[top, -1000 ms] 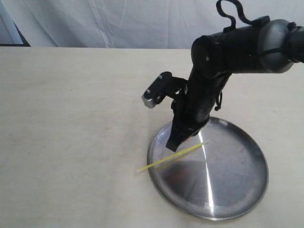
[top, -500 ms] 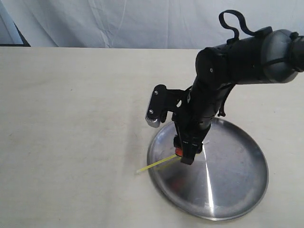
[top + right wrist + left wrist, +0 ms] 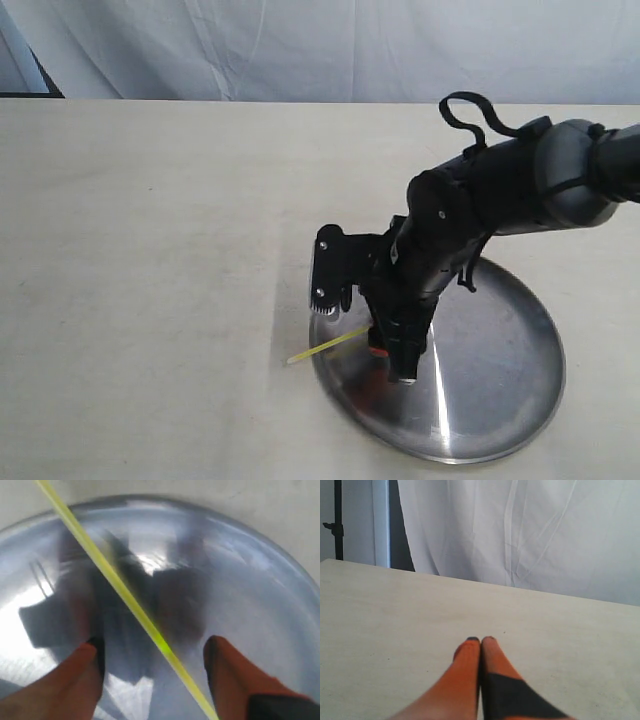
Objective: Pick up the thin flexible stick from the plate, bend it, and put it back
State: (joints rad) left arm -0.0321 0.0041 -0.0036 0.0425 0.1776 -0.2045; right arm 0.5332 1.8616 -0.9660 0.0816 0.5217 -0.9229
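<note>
The thin flexible stick [image 3: 325,346] is a yellow strand lying across the left rim of the plate [image 3: 500,380], one end poking out over the table. In the right wrist view the stick [image 3: 125,597] runs diagonally between the two orange fingers of my right gripper [image 3: 152,652], which is open and straddles it just above the shiny plate [image 3: 260,575]. The exterior view shows that right gripper [image 3: 395,360] low over the plate's left part, hiding the stick's inner end. My left gripper [image 3: 481,640] is shut on nothing above bare table.
A white curtain [image 3: 300,50] hangs behind the pale table [image 3: 150,250]. A bright glare streak [image 3: 438,380] crosses the plate. The plate sits near the table's front edge on the right.
My right arm has dropped lower and swung over the stick, its gripper coming down onto the plate's left part. The stick's inner half is now covered by the gripper.
</note>
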